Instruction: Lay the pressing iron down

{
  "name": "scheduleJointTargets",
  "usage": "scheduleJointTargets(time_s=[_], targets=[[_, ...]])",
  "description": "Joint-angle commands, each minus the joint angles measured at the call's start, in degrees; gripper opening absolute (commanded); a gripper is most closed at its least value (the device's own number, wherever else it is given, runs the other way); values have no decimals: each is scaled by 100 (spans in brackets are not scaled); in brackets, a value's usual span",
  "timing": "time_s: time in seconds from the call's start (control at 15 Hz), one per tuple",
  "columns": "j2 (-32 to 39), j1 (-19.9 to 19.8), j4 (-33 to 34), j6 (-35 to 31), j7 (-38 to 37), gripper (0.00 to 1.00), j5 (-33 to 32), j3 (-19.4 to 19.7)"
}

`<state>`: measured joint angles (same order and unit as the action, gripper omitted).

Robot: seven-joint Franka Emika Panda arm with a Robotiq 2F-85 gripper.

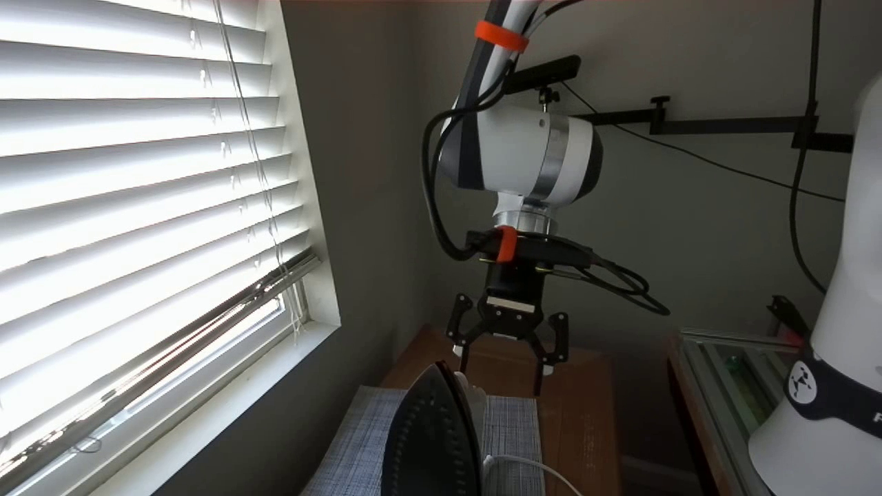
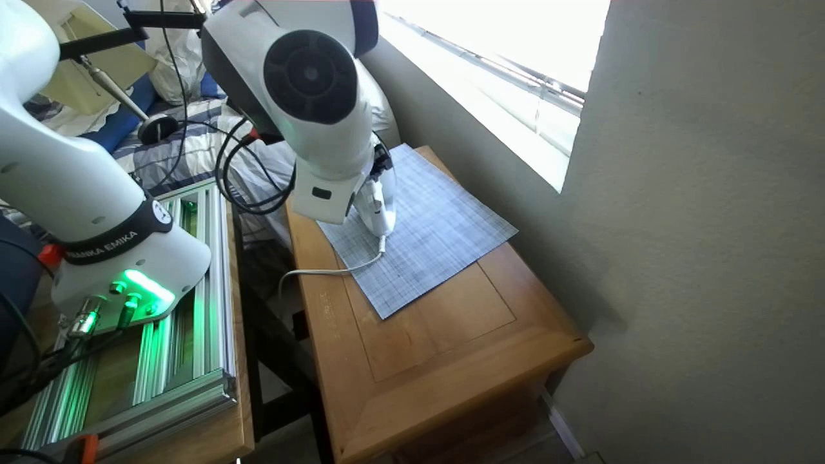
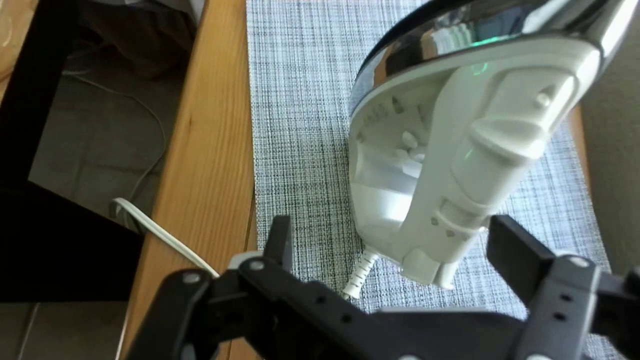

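The pressing iron stands upright on its heel on the pale checked cloth pad. Its dark soleplate and pointed tip show in an exterior view. Its whitish body and handle show in the wrist view. In an exterior view the arm partly hides the iron. A thin white cord leads from its base over the table edge. My gripper is open and empty, pointing down above and beside the iron. In the wrist view its fingers are spread wide, with the lower handle seen between them.
The pad lies on a wooden table. A wall and a window with blinds border the table. The robot's base stands on a metal frame on a separate table, with a gap between the two.
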<state>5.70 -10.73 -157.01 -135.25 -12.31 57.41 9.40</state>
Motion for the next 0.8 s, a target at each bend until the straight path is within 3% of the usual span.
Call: scheduleJointTargets(time_s=[0.0,0.73], targets=[[352,-72,218,46,431,100,652,75],[1390,-170,775,896,587,100,1396,143]])
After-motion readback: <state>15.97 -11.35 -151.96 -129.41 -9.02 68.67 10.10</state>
